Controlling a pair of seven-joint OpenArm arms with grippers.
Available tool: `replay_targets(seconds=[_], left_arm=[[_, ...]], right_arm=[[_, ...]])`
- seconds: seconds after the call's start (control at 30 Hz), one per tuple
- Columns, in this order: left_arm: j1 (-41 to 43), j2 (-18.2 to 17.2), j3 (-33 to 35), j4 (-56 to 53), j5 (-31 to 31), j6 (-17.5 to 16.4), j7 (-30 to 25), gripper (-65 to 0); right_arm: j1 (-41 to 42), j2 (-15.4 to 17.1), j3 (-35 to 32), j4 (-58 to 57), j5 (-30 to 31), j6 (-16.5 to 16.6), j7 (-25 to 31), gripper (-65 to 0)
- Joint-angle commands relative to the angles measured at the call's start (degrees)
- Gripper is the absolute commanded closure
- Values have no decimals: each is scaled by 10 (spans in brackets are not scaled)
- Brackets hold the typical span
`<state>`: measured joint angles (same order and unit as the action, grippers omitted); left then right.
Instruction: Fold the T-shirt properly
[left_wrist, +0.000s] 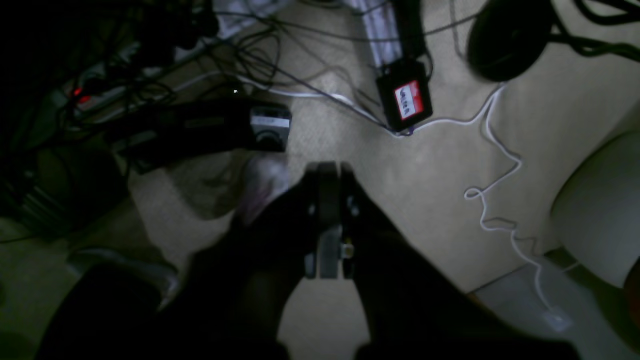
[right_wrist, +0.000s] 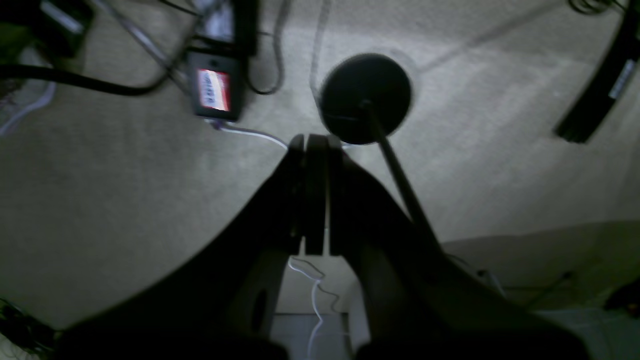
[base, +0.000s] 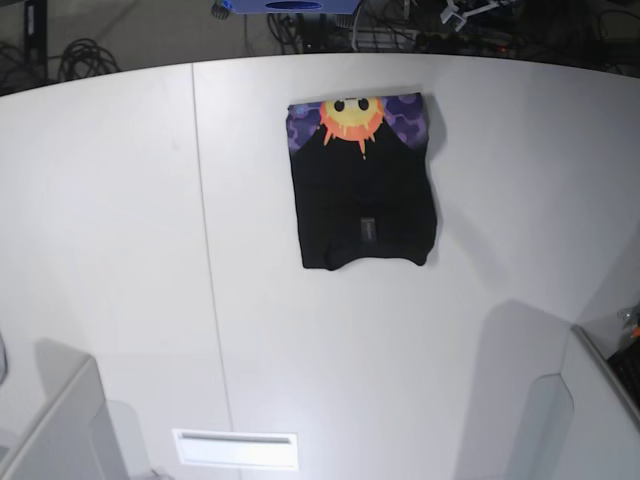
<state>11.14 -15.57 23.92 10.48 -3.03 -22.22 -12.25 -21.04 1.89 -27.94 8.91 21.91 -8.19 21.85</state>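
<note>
Folded cloth lies on the white worktop (base: 120, 250) in the base view: the T-shirt (base: 362, 200) rests as a compact, roughly rectangular black bundle toward the far edge of the worktop, a little to the right of the seam line (base: 205, 250) that runs front to back across the surface. Along the bundle's far edge, a strip of its print faces up, an orange-yellow sun face (base: 351, 116) flanked by purple patches. A small tag (base: 367, 227) shows on the black cloth below the sun face. The near edge of the T-shirt is slightly uneven, with a shallow notch to the left of the tag. Neither arm reaches over the T-shirt in the base view.

Both wrist views look down at beige carpet well away from the T-shirt. The left end effector (left_wrist: 327, 172) has its fingers pressed together, pinching nothing, above the floor. Beyond it sit a small black box with a red-and-white label (left_wrist: 405, 100) and a white cable (left_wrist: 492, 200) that snakes away from the box; a power strip with a red light (left_wrist: 80, 95) lies in a tangle of dark cords to the box's left.

The right end effector (right_wrist: 315, 142) is likewise pressed together and empty. Just beyond its tip stands a round black base (right_wrist: 365, 97) with a thin pole rising from it, and the same labelled box (right_wrist: 215, 92) lies to the left of that base.
</note>
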Motion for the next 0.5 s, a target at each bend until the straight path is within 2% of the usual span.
replay_targets(seconds=[0.0, 0.47], left_arm=[[4, -7, -1, -1, 2, 2, 0, 0], [8, -7, -1, -4, 2, 2, 0, 0]], right_arm=[[-9, -1, 1, -1, 1, -1, 2, 0], [-7, 19, 8, -1, 0, -3, 3, 0]])
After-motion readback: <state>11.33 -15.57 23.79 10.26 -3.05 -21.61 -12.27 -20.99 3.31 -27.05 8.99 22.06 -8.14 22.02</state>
